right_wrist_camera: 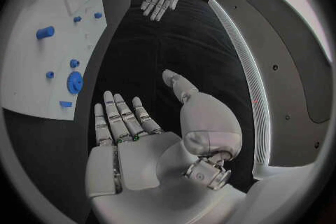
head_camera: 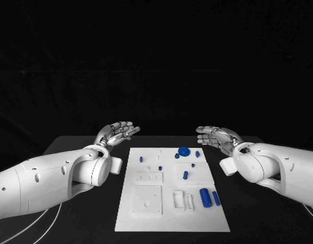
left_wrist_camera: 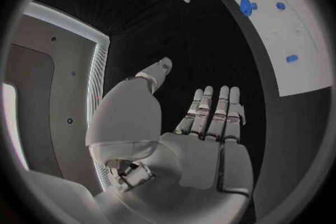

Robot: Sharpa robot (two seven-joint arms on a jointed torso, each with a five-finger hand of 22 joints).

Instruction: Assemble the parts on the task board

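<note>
The white task board (head_camera: 173, 213) lies in the middle of the black table, with several small blue parts on it. A round blue part (head_camera: 184, 150) sits near its far edge, and two blue cylinders (head_camera: 206, 197) lie near its right side. My left hand (head_camera: 117, 132) hovers beyond the board's far left corner, fingers straight and apart, holding nothing. My right hand (head_camera: 216, 135) hovers beyond the far right corner, also spread and empty. In the left wrist view my left hand (left_wrist_camera: 210, 117) is beside the board (left_wrist_camera: 294, 28). In the right wrist view my right hand (right_wrist_camera: 126, 123) is beside the board (right_wrist_camera: 42, 67).
Raised white fixtures and recesses (head_camera: 148, 199) cover the board's near left half. Black table (head_camera: 83, 147) shows on both sides of the board, under my arms.
</note>
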